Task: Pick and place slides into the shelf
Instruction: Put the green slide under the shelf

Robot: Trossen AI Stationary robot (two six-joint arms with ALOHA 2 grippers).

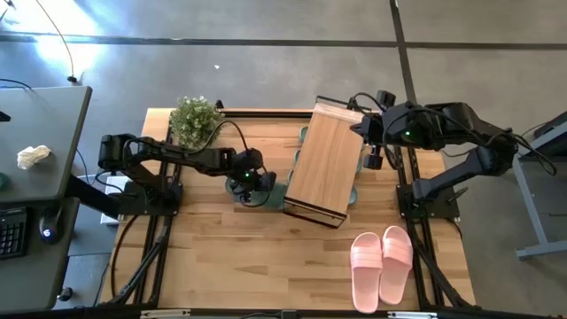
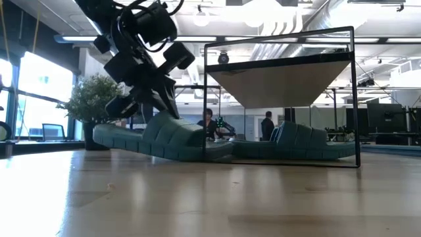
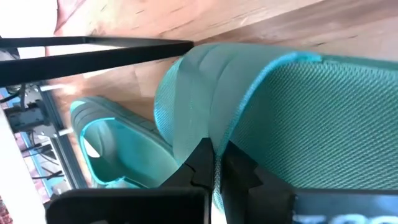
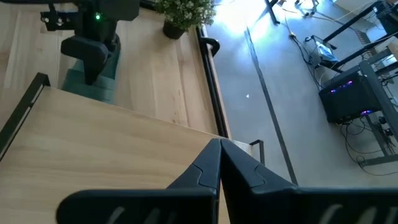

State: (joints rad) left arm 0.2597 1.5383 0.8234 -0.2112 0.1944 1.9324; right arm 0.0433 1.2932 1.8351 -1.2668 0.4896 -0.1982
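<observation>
From above, I see the shelf (image 1: 324, 163) lying skewed mid-counter (image 1: 230, 257), with green slides peeking out along both its long edges. My left pincer (image 1: 251, 188) is down at the shelf's left edge on a green slide (image 1: 266, 190). My right pincer (image 1: 370, 152), clenched on nothing, hovers over the shelf's far right corner. A pink pair (image 1: 381, 264) waits near the counter's front right, well apart from the shelf. A plant (image 1: 195, 120) stands at the back left.

At counter height, the left pincer (image 2: 154, 105) presses onto the green slide (image 2: 161, 138), whose toe end is pushed just under the shelf (image 2: 283, 79); its heel sticks out toward the plant (image 2: 95, 99). More green slides (image 2: 296, 146) lie flat beneath the shelf top.

Through the left wrist camera, the fingers (image 3: 205, 168) are clamped on the thin edge of the green slide's (image 3: 298, 118) ridged strap, with another green slide (image 3: 115, 146) beyond it.

Through the right wrist camera, the fingers (image 4: 217, 165) meet with nothing between them, above the shelf top (image 4: 112, 143).

I judge these slides light, rubbery and bendy. A strap pinch lets the sole droop and sway, so I'd grip the strap at its middle, where the ridges give purchase.

No brand or writing is legible anywhere.
</observation>
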